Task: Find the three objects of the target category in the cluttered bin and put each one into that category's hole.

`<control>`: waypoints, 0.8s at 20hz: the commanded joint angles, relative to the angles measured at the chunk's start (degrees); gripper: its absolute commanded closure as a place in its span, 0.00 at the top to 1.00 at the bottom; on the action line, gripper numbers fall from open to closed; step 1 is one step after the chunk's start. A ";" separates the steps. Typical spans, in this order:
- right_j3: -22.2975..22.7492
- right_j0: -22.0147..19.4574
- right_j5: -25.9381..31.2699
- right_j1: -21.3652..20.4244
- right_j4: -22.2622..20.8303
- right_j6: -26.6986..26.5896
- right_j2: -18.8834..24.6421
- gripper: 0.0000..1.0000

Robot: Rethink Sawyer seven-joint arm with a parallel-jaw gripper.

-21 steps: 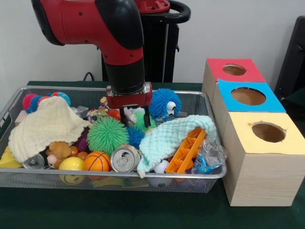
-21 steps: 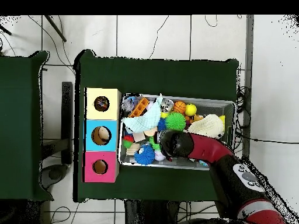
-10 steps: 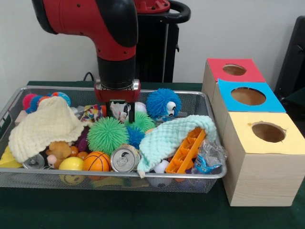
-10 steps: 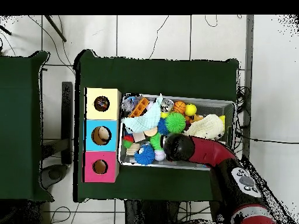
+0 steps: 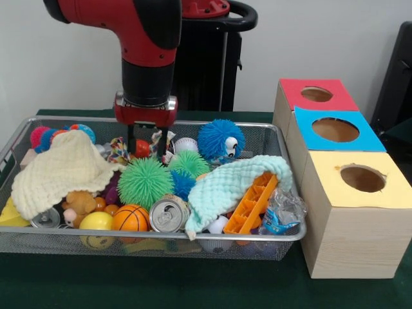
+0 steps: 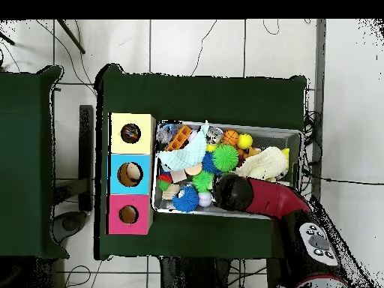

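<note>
My gripper (image 5: 146, 153) hangs open over the back of the wire bin (image 5: 193, 237), its two dark fingers either side of a small red toy (image 5: 143, 148) without closing on it. To its right lie a white ball (image 5: 186, 144) and a blue spiky ball with eyes (image 5: 220, 140). In front of it sits a green spiky ball (image 5: 145, 182). At the right stand three boxes, each with a hole in a coloured top: red (image 5: 317, 94), blue (image 5: 335, 130) and yellow (image 5: 362, 178). In the overhead view the arm (image 6: 240, 192) covers the gripper.
A cream cloth (image 5: 61, 167) covers the bin's left part and an orange block leans on a mint cloth (image 5: 232, 183). A can (image 5: 168, 214), a basketball (image 5: 130, 217), a yellow ball (image 5: 96, 222) and a crushed bottle (image 5: 282, 211) lie along the front rim.
The gripper has slid left along the back of the bin in the front view, from beside the blue spiky ball to over the small red toy. Nothing was picked up.
</note>
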 commanded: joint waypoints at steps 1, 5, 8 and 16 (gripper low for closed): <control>-3.64 0.27 -0.61 -1.12 2.57 10.54 -0.56 1.00; -2.78 0.23 -1.95 -1.61 2.33 10.53 -0.53 1.00; -3.01 0.68 -1.87 -1.90 2.27 10.58 -1.07 1.00; -3.77 -0.62 -3.56 0.47 2.20 10.13 -0.63 1.00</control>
